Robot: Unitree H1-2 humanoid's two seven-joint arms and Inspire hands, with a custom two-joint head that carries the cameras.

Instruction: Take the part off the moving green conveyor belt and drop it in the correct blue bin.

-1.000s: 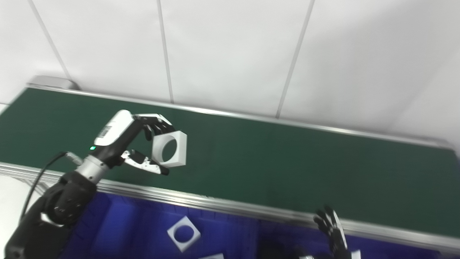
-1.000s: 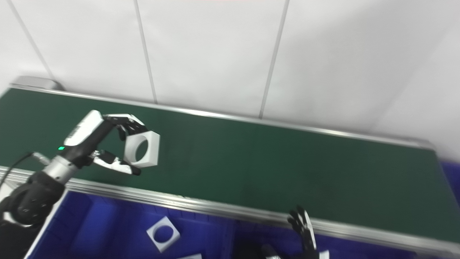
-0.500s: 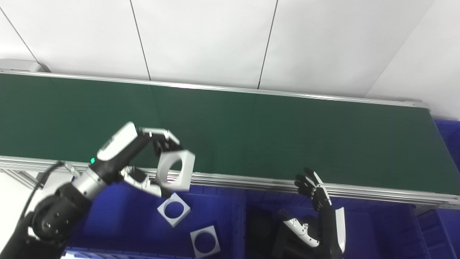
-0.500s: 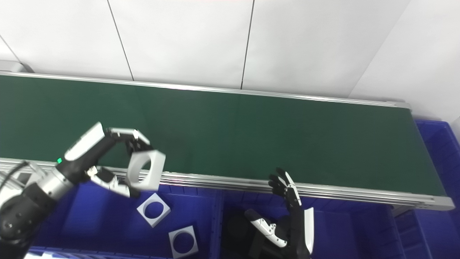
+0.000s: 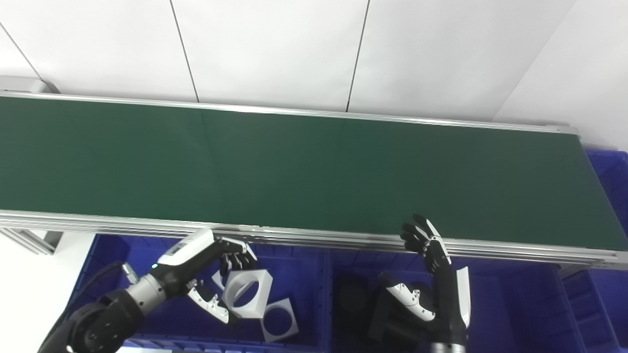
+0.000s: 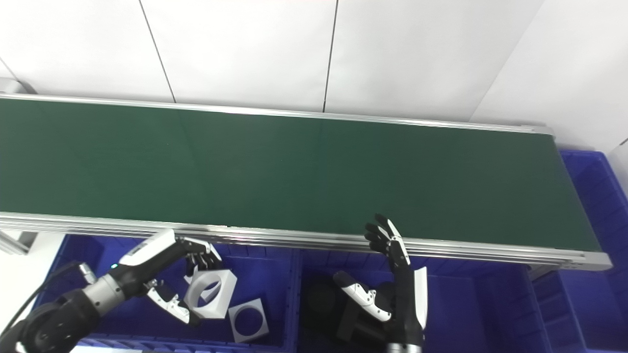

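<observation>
My left hand is shut on a white square block with a round hole, fingers on its top edge and thumb under it. It holds the block low inside the left blue bin, in front of the green conveyor belt. Two more white ring blocks lie in that bin; one shows fully, the other is mostly hidden behind the held block. My right hand stands open with fingers spread upward over the middle blue bin, holding nothing. No part shows on the belt.
The belt's metal front rail runs between belt and bins. Dark round parts lie in the middle bin. Another blue bin sits at the belt's right end. A white wall stands behind.
The left hand carried the white block from above the belt, over the front rail, and down into the left bin. The camera tilted down and levelled. The right hand stayed open.
</observation>
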